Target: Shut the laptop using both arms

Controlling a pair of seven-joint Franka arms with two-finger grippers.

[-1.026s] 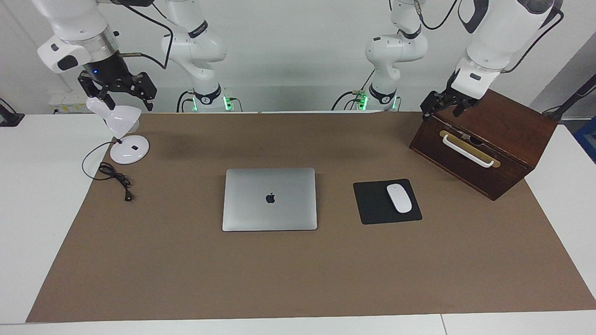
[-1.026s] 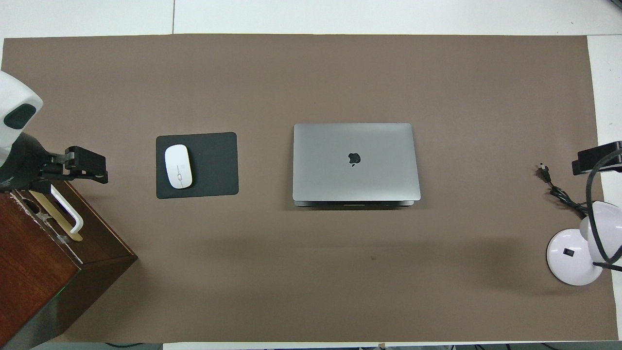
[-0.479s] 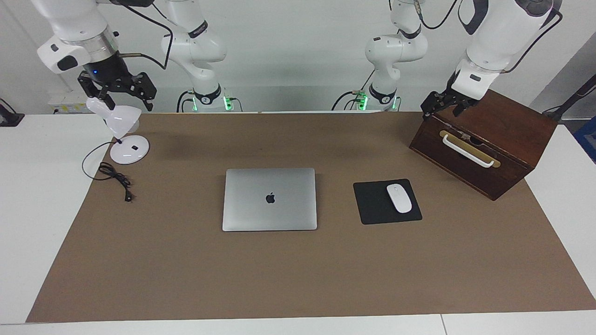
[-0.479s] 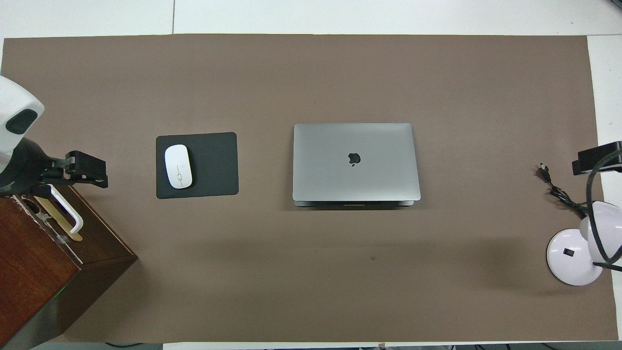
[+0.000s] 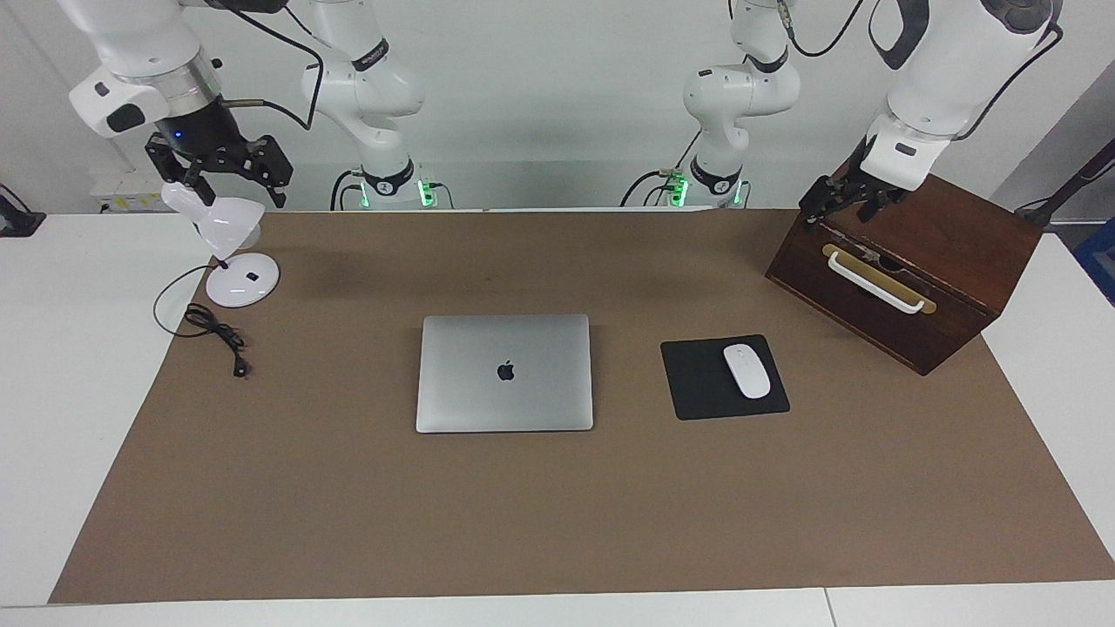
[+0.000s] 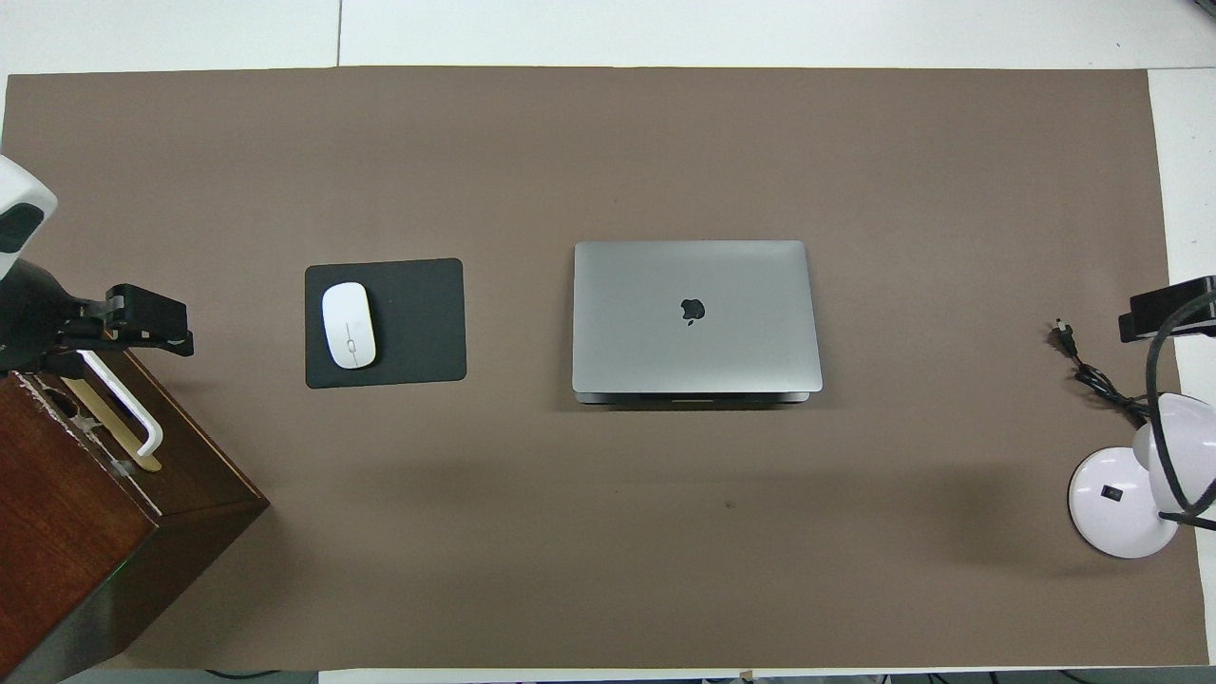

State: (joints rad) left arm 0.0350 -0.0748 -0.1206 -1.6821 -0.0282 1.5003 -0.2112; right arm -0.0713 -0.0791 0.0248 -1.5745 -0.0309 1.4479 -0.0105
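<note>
The silver-grey laptop lies on the brown mat in the middle of the table, lid slightly open with its dark apple logo facing up. My left gripper hangs open over the upper front edge of the wooden box, holding nothing. My right gripper hangs open just above the head of the white desk lamp, also with nothing in it. Both grippers are well away from the laptop, one toward each end of the table.
A dark wooden box with a white handle stands at the left arm's end. A black mouse pad with a white mouse lies beside the laptop. A white lamp and its black cable sit at the right arm's end.
The left gripper has drifted a little farther over the wooden box, away from the laptop. The right gripper and the laptop have stayed where they were.
</note>
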